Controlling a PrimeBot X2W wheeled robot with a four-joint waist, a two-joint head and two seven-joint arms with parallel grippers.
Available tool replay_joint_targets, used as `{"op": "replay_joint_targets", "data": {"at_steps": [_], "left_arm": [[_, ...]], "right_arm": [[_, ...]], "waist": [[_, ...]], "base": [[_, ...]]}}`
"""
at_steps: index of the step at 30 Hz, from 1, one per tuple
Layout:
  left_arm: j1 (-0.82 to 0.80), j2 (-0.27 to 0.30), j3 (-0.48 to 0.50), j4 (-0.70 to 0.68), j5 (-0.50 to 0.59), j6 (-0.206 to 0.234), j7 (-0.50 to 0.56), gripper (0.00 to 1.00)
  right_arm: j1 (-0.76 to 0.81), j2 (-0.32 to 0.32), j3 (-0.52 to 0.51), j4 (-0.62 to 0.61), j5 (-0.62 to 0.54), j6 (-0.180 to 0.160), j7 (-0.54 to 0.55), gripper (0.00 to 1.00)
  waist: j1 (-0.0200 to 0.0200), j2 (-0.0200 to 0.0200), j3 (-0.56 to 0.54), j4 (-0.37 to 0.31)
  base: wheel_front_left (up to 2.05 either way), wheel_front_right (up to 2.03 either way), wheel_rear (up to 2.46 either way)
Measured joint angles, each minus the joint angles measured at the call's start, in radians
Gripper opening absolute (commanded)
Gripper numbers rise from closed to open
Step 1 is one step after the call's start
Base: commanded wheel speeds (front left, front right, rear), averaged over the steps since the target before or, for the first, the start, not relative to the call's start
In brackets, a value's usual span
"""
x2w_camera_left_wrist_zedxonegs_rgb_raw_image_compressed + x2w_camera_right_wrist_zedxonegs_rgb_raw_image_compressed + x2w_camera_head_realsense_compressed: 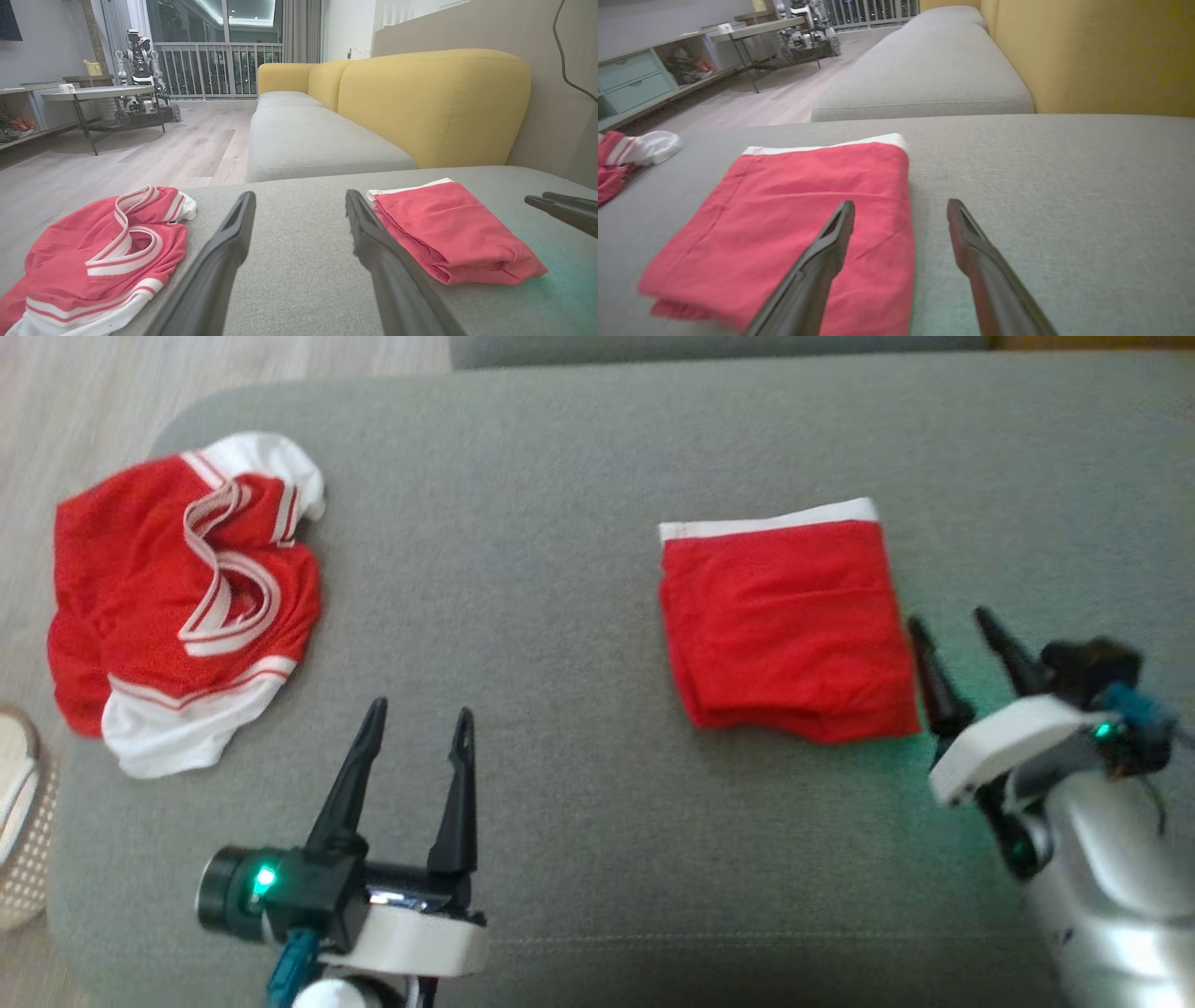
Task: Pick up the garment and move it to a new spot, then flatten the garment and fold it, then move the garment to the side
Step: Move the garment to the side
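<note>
Folded red shorts [784, 625] lie on the grey sofa cushion [560, 457], well apart from a crumpled jersey [182, 597]. The left gripper [420, 709] and right gripper [949, 617] have wide, empty jaws.

A grey upholstered seat [560, 476] carries a folded red garment [784, 625] and a crumpled red-and-white top [177, 597], perhaps a jersey.

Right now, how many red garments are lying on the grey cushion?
2. The folded red garment lies on the robot's right side, next to the right gripper. The crumpled red-and-white jersey lies at the left edge of the cushion. Another piece could be hidden inside the folds.
</note>
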Motion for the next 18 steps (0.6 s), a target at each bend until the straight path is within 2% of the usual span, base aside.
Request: {"op": "replay_joint_targets", "data": {"at_steps": [7, 13, 16, 18], "left_arm": [[-0.054, 0.000, -0.013, 0.000, 0.000, 0.001, 0.000, 1.00], [-0.094, -0.001, -0.035, 0.011, 0.000, 0.001, 0.000, 1.00], [-0.100, -0.001, -0.038, 0.018, -0.001, 0.003, 0.000, 1.00], [-0.100, -0.001, -0.039, 0.021, -0.002, 0.007, 0.000, 1.00]], "right_arm": [[-0.119, -0.028, -0.004, 0.148, 0.071, 0.000, 0.044, 1.00], [-0.205, -0.045, 0.048, 0.254, 0.097, 0.000, 0.084, 1.00], [-0.221, -0.045, 0.101, 0.276, 0.127, 0.000, 0.107, 0.00], [-0.230, -0.047, 0.128, 0.284, 0.150, 0.000, 0.109, 0.00]], "waist": [[0.0000, 0.0000, 0.067, 0.040], [0.0000, 0.0000, 0.119, 0.065], [0.0000, 0.0000, 0.128, 0.067], [0.0000, 0.0000, 0.128, 0.065]], "base": [[0.00, 0.00, 0.00], [0.00, 0.00, 0.00], [0.00, 0.00, 0.00], [0.00, 0.00, 0.00]]}}
